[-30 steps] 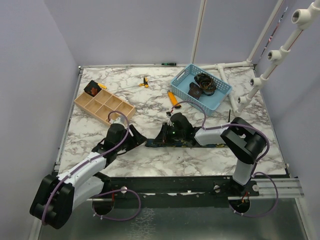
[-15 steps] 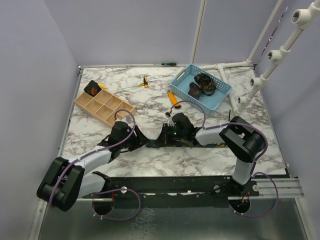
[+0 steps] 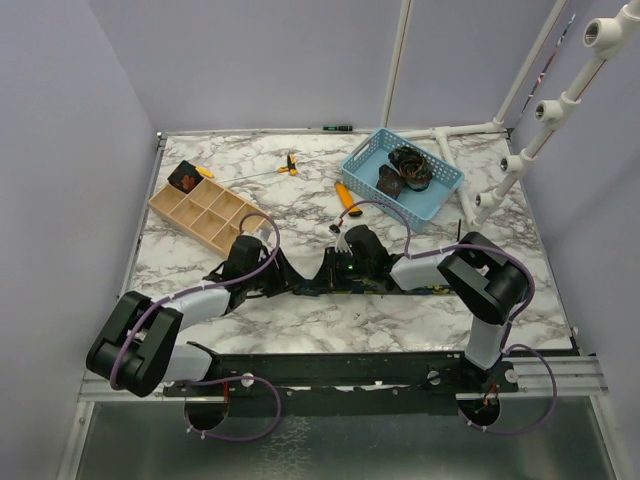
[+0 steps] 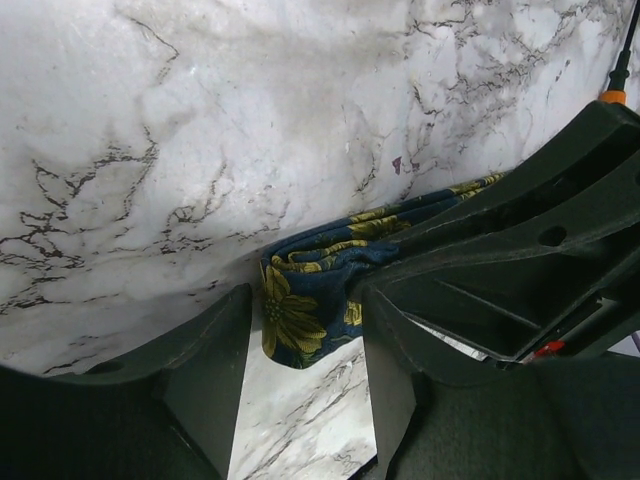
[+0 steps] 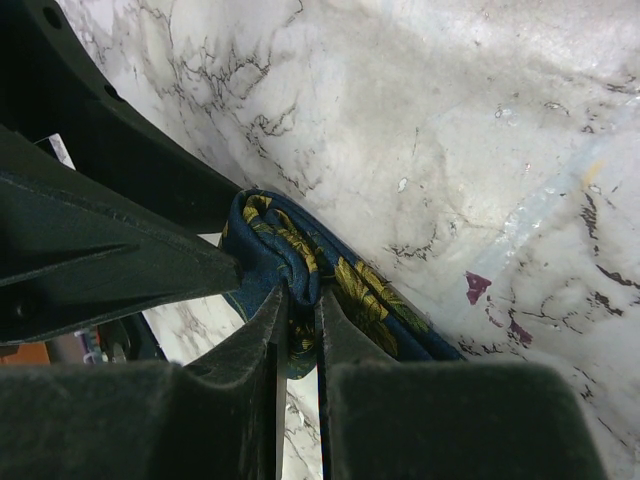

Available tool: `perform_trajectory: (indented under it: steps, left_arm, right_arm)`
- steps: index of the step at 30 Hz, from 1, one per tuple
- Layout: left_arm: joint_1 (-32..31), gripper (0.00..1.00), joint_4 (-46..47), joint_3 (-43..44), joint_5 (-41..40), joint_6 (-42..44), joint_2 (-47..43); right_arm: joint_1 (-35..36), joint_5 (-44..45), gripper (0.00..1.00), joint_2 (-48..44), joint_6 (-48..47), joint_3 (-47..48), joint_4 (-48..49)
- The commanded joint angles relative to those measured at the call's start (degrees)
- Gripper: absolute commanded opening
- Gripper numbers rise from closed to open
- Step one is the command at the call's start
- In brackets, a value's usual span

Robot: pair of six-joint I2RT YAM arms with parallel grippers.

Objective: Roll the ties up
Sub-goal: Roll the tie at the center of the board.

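Tie: long axis runs from folded end toward base of right arm.
Right hand: pinching folded end.
Left hand: spread, straddling same fold.

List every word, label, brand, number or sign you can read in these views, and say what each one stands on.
No text can be read in any view.
The white tag in the right wrist view: too small and blurred to read.
The slim dark-and-green item at the back of the top view: any marking is too small to read.
The navy tie: only a yellow flower print, no letters.
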Motion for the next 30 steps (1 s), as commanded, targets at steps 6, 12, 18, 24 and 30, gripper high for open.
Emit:
perform_trajectory:
  steps: [6,12,18,24,30]
  left_arm:
    - [-1.2,0.37,-1.2,-2.0,-0.2,1.0,-1.1]
    - [-1.9,0.24,-1.2,-2.0,-2.2,1.0,-1.4]
    - [-1.9,0.24,-1.5,-2.6,-4.0,0.6,-2.5]
    - [-1.9,0.25,-1.4,-3.1,-5.6,-0.1,-3.7]
    - [-1.9,0.27,-1.2,-3.1,-6.1,-0.5,-4.2]
  right_arm:
    - [-0.7,0.6,0.14,2.6,-2.0,1.7,-4.5]
    - [-0.7,0.5,0.24,0.0,0.1,3.5,-8.0]
    - [-0.7,4.5,0.44,-6.4,2.4,3.7,-13.9]
    - [-0.6,6.0,0.45,-11.9,4.6,0.5,-16.7]
    - [0.4,3.3,0.46,-8.6,6.2,1.1,-15.0]
